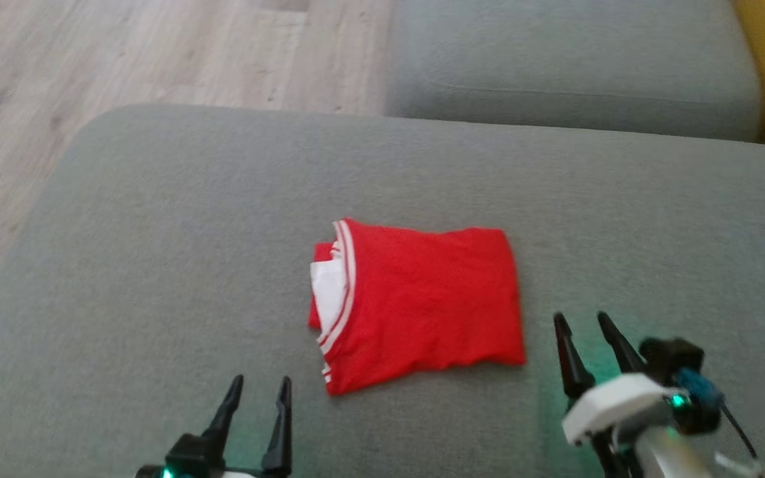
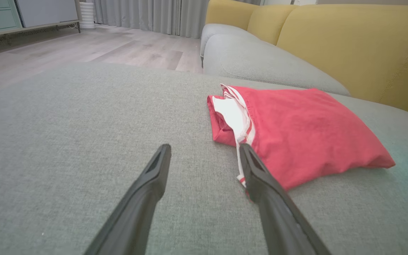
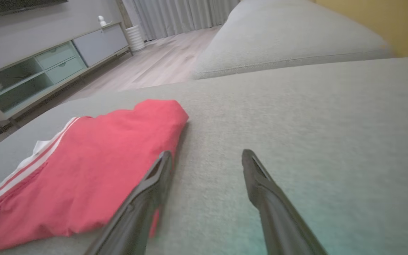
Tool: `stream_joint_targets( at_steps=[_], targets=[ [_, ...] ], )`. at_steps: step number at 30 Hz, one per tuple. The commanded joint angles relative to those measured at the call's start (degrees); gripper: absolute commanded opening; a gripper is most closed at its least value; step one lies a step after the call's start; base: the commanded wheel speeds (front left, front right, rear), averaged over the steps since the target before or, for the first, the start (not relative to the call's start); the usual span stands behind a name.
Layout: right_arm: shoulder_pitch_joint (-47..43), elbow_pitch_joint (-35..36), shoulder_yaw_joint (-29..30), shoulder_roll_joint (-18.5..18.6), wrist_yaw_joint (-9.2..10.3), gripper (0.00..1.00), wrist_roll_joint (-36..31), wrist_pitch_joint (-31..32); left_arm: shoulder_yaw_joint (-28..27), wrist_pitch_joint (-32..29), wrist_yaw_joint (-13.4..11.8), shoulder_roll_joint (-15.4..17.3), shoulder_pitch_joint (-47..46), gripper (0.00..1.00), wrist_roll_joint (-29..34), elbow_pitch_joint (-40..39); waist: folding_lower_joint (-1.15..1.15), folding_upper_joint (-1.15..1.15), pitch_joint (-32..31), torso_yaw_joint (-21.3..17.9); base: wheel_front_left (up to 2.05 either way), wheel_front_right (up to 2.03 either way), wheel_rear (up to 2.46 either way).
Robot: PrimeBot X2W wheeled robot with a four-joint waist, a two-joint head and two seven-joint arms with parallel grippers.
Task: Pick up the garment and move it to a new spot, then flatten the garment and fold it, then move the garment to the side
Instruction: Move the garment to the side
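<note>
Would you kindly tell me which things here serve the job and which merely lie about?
Job: red garment; grey cushion beneath it; left end effector; right end effector, both open.
Lying about: yellow sofa back; cabinet; wooden floor; curtains.

Folded red garment (image 1: 422,302) on grey cushion (image 1: 157,265)

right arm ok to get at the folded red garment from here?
Probably yes. The right gripper is open just beside the near right corner of the garment. Nothing but bare sofa cushion lies between them, so the way looks free.
</note>
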State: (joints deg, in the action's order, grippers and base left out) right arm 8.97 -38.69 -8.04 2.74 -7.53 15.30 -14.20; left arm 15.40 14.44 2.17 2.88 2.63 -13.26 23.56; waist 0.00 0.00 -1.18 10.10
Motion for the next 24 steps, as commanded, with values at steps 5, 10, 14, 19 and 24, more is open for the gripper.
stream_joint_targets(
  at_steps=[5, 10, 14, 19, 24],
  targets=[
    [9.85, -6.54, -4.02, 0.14, 0.04, 1.0, 1.97, -0.08, 1.51, 0.56, -0.03, -0.01, -3.84, 1.0, -0.91, -1.19, 0.0, 0.0, 2.38, 5.83, 0.0, 0.0, 0.0],
    [14.21, -16.67, -4.26, 0.14, 0.04, 1.0, 1.53, 3.02, 3.08, 0.56, -0.5, -0.01, -4.22, 1.0, -1.84, -0.44, 0.0, 0.0, 3.66, 8.29, 0.0, 0.0, 0.0],
    [15.48, -22.17, -6.01, 0.14, 0.04, 0.93, 2.36, 5.36, 2.99, 0.56, -0.71, -0.01, -4.22, 1.0, -2.08, -0.25, 0.0, 0.0, 4.18, 8.42, 0.0, 0.0, 0.0],
    [16.94, -24.22, -9.14, 0.14, 0.04, 0.0, 4.14, 4.59, 2.22, 0.56, -1.03, -0.01, -3.9, 1.0, -2.18, -0.2, 0.0, 0.0, 4.2, 4.98, 0.0, 0.0, 0.0],
    [18.42, -26.56, -8.8, 0.15, 0.04, 0.0, 4.03, 1.89, 1.56, 0.56, -1.24, -0.01, -3.7, 1.0, -2.75, -0.6, 0.0, 0.0, 3.5, -2.41, 0.0, 0.0, 0.0]
  ],
)
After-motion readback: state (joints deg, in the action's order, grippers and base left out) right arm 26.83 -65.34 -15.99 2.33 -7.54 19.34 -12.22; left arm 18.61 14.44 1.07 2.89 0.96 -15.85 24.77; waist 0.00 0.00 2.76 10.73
